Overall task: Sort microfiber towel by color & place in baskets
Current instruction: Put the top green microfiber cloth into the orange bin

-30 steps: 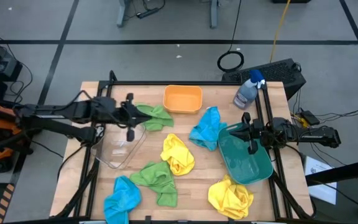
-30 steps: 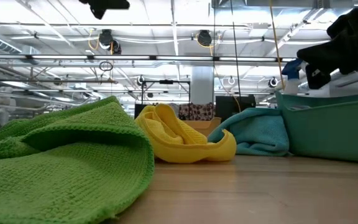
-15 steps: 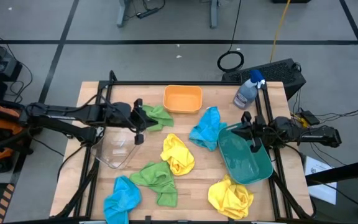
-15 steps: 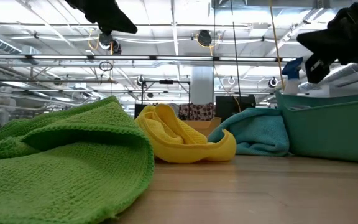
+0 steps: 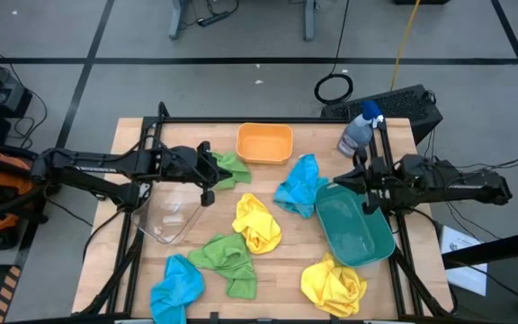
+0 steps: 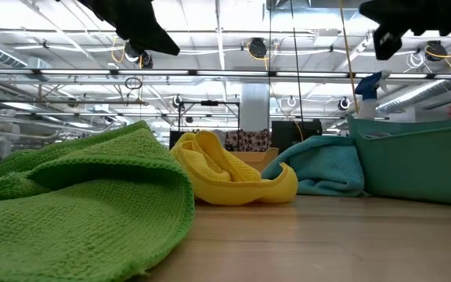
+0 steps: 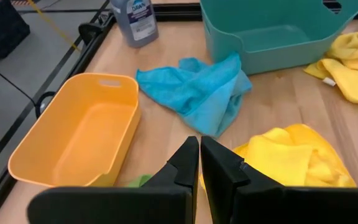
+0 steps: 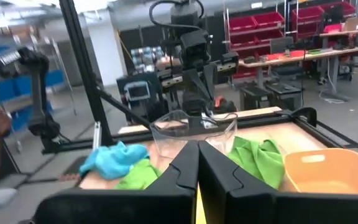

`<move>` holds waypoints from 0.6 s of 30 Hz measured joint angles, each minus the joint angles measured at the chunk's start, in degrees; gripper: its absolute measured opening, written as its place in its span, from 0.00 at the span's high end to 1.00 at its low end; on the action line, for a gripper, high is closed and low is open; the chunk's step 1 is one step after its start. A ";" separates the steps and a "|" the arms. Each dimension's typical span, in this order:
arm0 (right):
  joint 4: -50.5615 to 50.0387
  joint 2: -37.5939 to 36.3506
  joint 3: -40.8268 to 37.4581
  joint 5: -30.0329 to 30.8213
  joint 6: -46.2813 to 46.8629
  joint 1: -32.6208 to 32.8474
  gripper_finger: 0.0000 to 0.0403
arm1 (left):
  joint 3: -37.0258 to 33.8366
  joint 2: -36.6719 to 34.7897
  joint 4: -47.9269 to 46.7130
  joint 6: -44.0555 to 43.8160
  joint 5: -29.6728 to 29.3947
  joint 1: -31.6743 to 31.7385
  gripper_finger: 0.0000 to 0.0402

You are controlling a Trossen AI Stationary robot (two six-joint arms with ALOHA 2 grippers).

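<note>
Fingers of my left gripper (image 5: 208, 172) meet empty above a ribbed green towel (image 5: 227, 168), smooth rounded orange-yellow basket (image 5: 264, 143) just beyond; my right gripper (image 5: 368, 187) is likewise pinched together.

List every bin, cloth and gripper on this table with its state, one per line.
Orange-yellow plastic bin: upright, empty.
Teal plastic bin: upright, empty.
Clear plastic bin: empty.
Six microfiber cloths: crumpled on the table, unsorted.
Spray bottle: upright.
Left gripper: shut, empty.
Right gripper: shut, empty.
</note>
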 joint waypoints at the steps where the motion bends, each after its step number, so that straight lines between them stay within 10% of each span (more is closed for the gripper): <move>1: 0.10 1.63 0.17 0.00 -0.84 0.00 1.00 | 0.00 0.09 0.05 0.00 0.00 0.17 0.93; 18: 21.88 25.91 -5.81 13.23 -3.92 4.41 1.00 | 0.00 0.90 -5.61 -2.91 -3.02 6.77 0.64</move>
